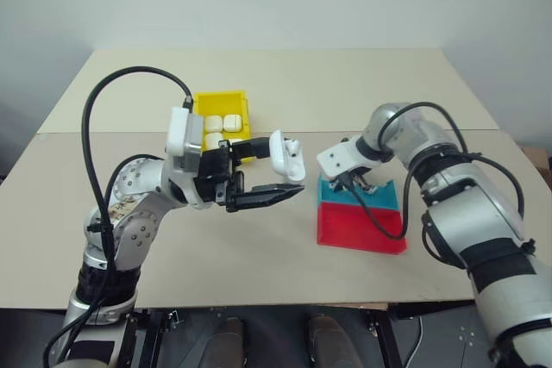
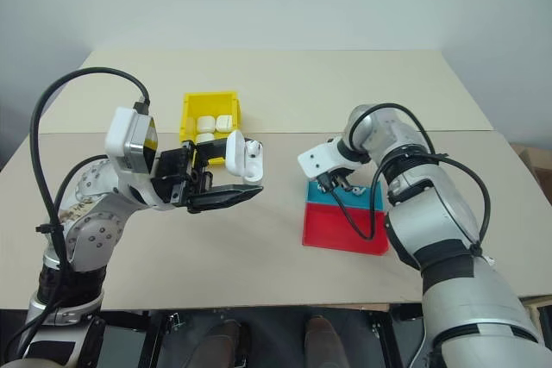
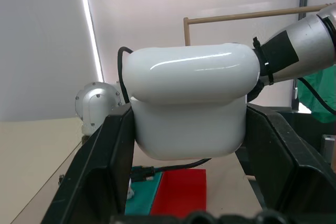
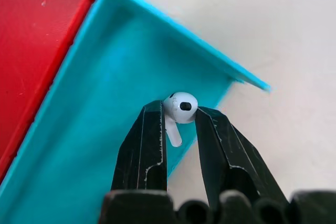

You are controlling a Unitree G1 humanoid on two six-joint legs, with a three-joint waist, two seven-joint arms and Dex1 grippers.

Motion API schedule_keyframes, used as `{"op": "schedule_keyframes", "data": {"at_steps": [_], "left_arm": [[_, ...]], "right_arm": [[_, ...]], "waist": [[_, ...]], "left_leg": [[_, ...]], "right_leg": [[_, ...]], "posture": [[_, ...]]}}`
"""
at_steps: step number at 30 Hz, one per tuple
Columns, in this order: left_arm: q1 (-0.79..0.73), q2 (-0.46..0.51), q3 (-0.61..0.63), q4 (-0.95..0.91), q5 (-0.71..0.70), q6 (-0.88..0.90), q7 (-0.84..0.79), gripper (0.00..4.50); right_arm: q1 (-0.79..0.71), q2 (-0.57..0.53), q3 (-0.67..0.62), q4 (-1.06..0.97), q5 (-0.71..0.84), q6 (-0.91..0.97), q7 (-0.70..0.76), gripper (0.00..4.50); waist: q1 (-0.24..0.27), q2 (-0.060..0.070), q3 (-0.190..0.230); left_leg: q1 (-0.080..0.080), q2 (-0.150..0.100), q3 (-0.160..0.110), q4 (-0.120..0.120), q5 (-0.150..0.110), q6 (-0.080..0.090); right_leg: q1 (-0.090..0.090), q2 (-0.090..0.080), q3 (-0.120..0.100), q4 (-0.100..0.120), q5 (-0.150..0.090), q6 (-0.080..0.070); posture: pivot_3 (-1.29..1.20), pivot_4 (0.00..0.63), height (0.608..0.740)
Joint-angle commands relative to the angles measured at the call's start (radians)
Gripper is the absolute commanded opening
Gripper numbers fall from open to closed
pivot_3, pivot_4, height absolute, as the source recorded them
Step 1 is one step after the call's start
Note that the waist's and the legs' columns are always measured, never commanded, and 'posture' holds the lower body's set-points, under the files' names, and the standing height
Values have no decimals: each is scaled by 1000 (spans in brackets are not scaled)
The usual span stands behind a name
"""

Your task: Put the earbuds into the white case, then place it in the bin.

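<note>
Right now we have one of the earbuds (image 4: 180, 109) pinched between the two black fingers of our right hand (image 4: 181, 124), its rounded head up at the fingertips and its stem between them. That hand hangs over the blue tray (image 1: 379, 195), which sits on the far side of the red tray (image 1: 358, 228), touching it, right of centre on the counter (image 1: 345, 92). Our left hand (image 3: 189, 145) is clamped on the white case (image 3: 189, 106), one finger on either side of its body, and holds it in the air left of the trays with the lid flipped open. Beyond the case, on the far left, stands the yellow bin (image 1: 222, 115), with several white cases (image 1: 222, 123) lying inside it.
</note>
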Motion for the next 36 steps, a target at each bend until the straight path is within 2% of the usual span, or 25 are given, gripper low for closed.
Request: {"op": "schedule_keyframes", "data": {"at_steps": [1, 5, 6, 8, 12, 16, 18, 24, 31, 36], "left_arm": [[-36, -17, -1, 21, -13, -14, -18, 2792], [-63, -44, -14, 52, 0, -28, -29, 2792], [-69, -49, -18, 60, 4, -31, -36, 2792], [-74, -52, -20, 69, 8, -34, -47, 2792], [-95, -69, -30, 99, 12, -37, -66, 2792], [-132, -86, -44, 135, 13, -18, -82, 2792], [-138, -88, -48, 142, 10, -7, -84, 2792], [-184, -117, -72, 201, 24, 5, -92, 2792], [-175, -115, -77, 194, 35, 13, -104, 2792], [-178, -114, -72, 191, 39, 15, -101, 2792]], "right_arm": [[87, -97, -132, -360, 157, 190, 93, 626], [292, -206, -307, -838, 338, 586, 89, 626], [344, -201, -409, -942, 447, 742, 40, 626], [407, -183, -543, -1082, 596, 963, -41, 626], [500, -95, -874, -1321, 991, 1411, -238, 626], [573, -4, -1024, -1524, 1267, 1639, -462, 626], [579, 32, -1047, -1578, 1376, 1702, -573, 626], [639, 85, -993, -1694, 1615, 1692, -844, 626], [687, 16, -933, -1710, 1797, 1601, -955, 626], [707, -55, -838, -1716, 1762, 1551, -955, 626]], "waist": [[6, 0, 0], [20, 0, 0], [24, 0, 0], [23, 0, 0], [26, 0, 0], [29, 0, 0], [24, 0, 0], [22, 0, 0], [23, 0, 0], [23, 0, 0]], "left_leg": [[0, 0, 0, 0, 0, 0], [-1, 0, -1, 1, 0, 0], [-2, 0, -1, 1, 0, 0], [-2, 0, -1, 2, 0, 0], [0, 0, -1, 2, 0, 0], [-1, 0, -2, 2, 0, 1], [-1, 0, -1, 2, 0, 1], [-2, 0, -1, 2, 0, 1], [-4, 0, -1, 2, 0, 1], [-4, 0, -1, 3, 0, 1]], "right_leg": [[0, 0, 0, 0, 0, 0], [0, 0, -1, 0, 0, 0], [0, 0, -1, 0, 0, 0], [0, 0, -1, 0, 0, 0], [1, 1, 0, 1, 0, 0], [3, 0, -2, -2, 0, 0], [2, 0, -1, -1, 0, 0], [1, 1, -1, -1, 0, 0], [-1, 1, -1, -2, 0, 1], [0, 1, -1, -2, 0, 1]], "posture": [[0, 150, 740], [0, 150, 740], [0, 150, 740], [0, 150, 740], [0, 150, 740], [0, 150, 740], [0, 150, 740], [0, 150, 740], [0, 150, 740], [0, 150, 740]]}}
